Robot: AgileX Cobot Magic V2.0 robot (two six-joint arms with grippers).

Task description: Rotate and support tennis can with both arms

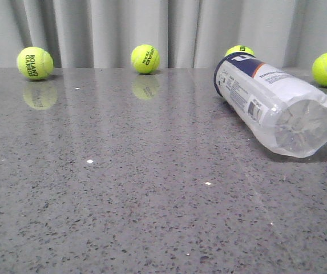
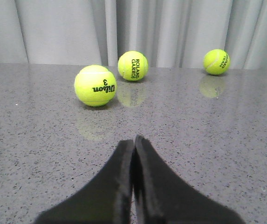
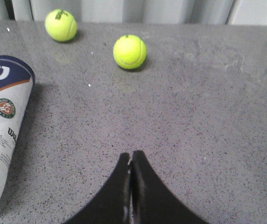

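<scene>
Front view shows the tennis can lying on its side at the right of the grey surface, clear bottom toward the camera, but no claw. Left wrist view shows only balls, the nearest a Wilson ball, and the left claw pressed together, empty. In the right wrist view the right claw, also pressed together, sits beside the can, apart from it.
</scene>
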